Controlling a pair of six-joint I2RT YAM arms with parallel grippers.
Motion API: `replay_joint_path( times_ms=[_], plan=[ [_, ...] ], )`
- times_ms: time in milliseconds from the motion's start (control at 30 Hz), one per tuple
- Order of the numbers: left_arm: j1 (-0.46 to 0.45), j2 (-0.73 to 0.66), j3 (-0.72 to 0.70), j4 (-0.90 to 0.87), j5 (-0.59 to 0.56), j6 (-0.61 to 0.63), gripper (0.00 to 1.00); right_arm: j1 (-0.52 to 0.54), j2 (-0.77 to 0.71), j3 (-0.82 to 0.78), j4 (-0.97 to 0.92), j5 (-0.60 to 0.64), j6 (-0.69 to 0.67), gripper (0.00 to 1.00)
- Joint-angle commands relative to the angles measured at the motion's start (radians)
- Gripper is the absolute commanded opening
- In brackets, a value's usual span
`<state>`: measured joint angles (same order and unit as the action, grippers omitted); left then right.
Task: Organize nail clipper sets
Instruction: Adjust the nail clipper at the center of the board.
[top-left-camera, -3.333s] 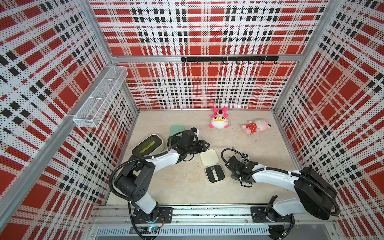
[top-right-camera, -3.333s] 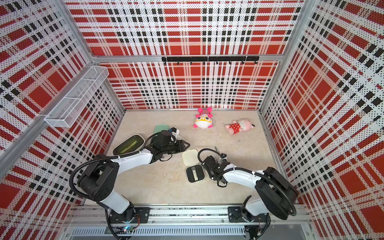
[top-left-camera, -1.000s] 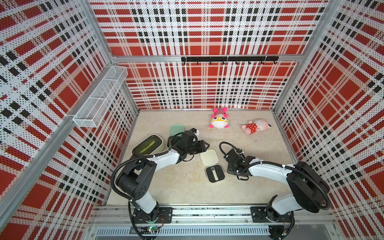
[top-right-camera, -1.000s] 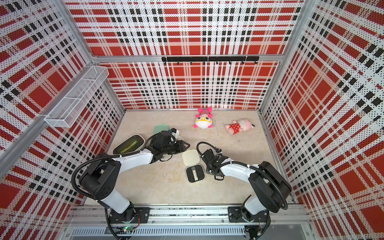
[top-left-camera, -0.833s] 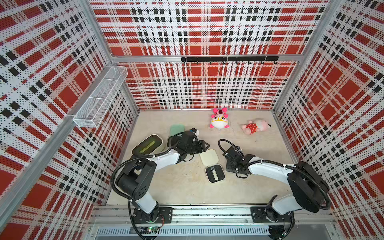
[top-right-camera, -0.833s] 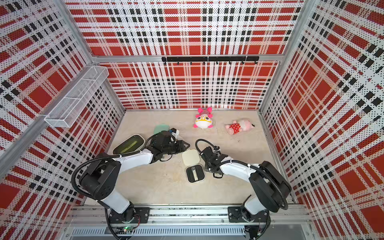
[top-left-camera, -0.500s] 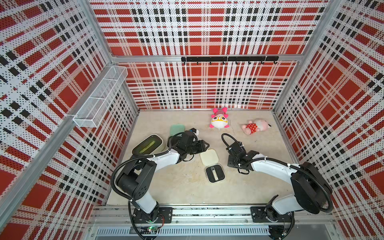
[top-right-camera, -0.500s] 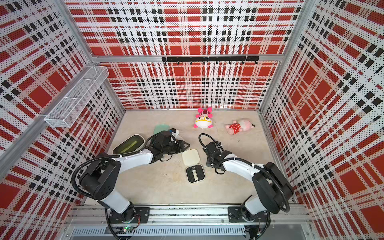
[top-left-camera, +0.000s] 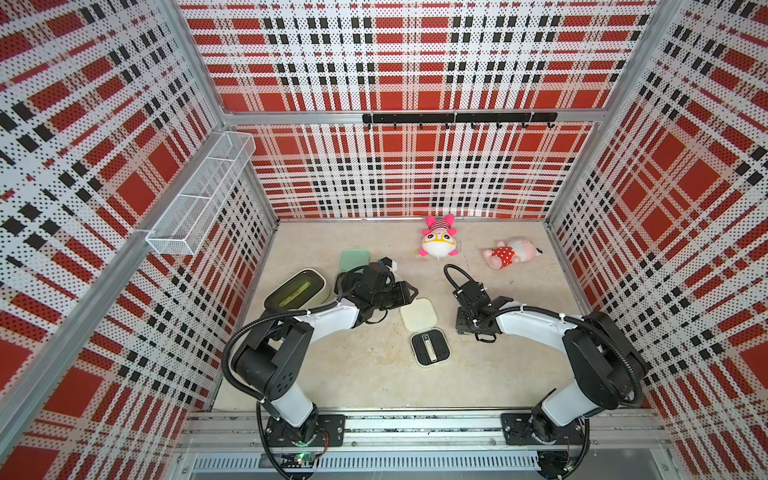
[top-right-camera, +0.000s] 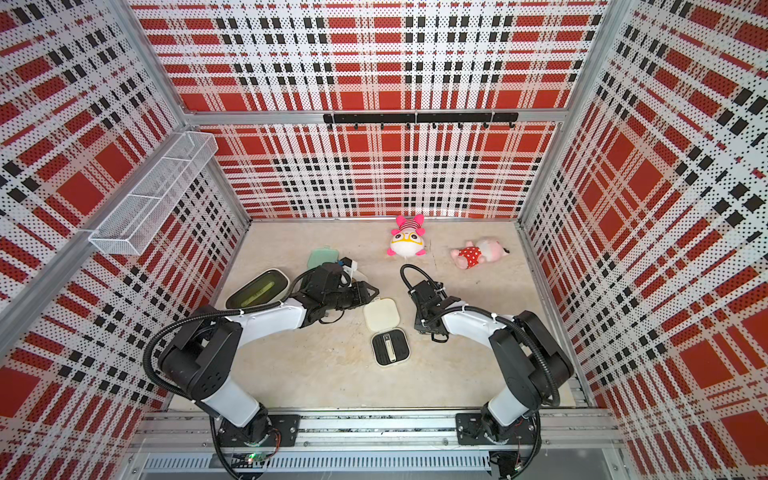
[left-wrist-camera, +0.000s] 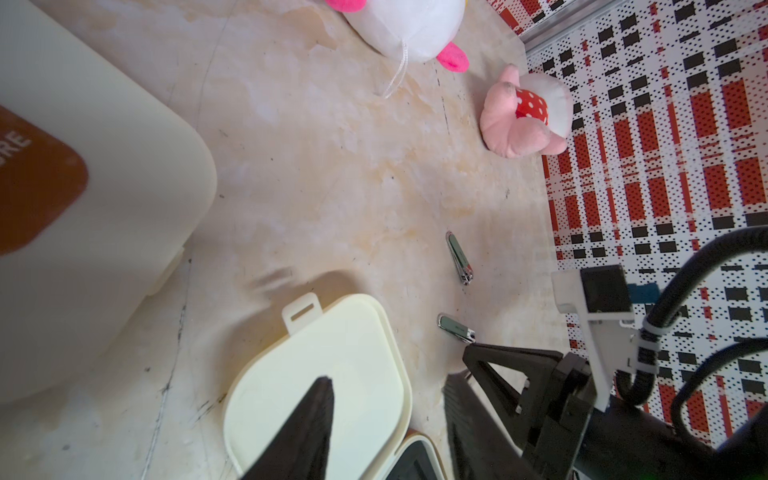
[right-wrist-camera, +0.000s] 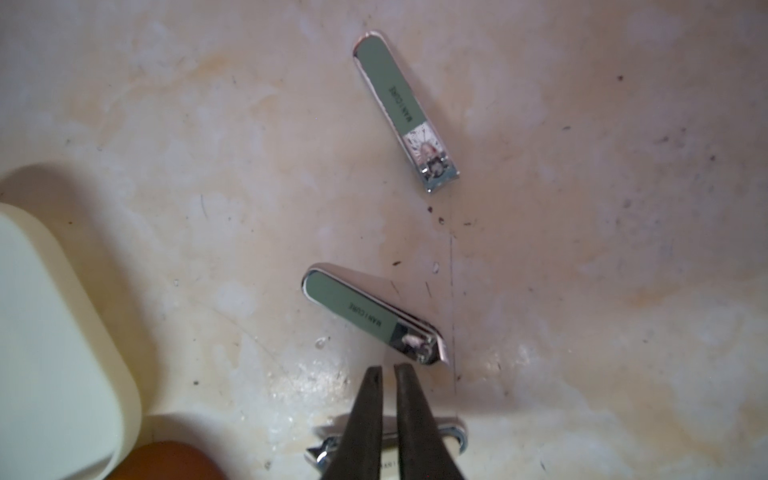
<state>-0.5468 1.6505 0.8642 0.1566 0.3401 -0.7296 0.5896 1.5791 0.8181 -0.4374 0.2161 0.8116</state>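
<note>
2 plush toys (top-left-camera: 438, 243) beyond loose clippers (right-wrist-camera: 374, 316)

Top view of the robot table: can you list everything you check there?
Surface: beige marbled tabletop, stained.
Job's things: open cream case, one silver clipper in its black ribbed insert; mint green case, partly behind the left arm; three loose silver clippers.
Clutter: two pink plush toys; cream bin, dark green inside.
Grippers: left gripper fingers apart over cream lid; right gripper fingers shut, empty.
Cables: black cable loops at right wrist.
Surroundings: red plaid walls, white wire basket, black hook rail.
</note>
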Motion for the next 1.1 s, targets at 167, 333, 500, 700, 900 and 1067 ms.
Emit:
replay_joint_path(
  times_ms=[167,333,500,700,900,1067],
  plan=[
    [-0.007,0.000,-0.009,0.018,0.004,0.002,0.48,-0.005,-0.036,-0.060,0.001,-0.004,0.028,0.11],
    [-0.011,0.006,-0.009,0.021,0.004,0.000,0.48,-0.001,-0.080,-0.104,-0.004,-0.004,0.045,0.10],
    [-0.014,0.007,-0.004,0.024,0.005,-0.002,0.48,0.031,-0.121,-0.138,-0.013,-0.035,0.074,0.10],
    [-0.018,0.010,0.000,0.024,0.005,-0.002,0.48,0.087,-0.159,-0.164,-0.037,-0.022,0.129,0.10],
    [-0.019,0.014,0.008,0.021,0.007,-0.002,0.48,0.094,-0.211,-0.154,-0.087,0.034,0.149,0.17],
    [-0.027,0.030,0.015,0.018,0.016,0.001,0.48,0.093,-0.204,-0.084,-0.112,0.041,0.095,0.24]
  ],
)
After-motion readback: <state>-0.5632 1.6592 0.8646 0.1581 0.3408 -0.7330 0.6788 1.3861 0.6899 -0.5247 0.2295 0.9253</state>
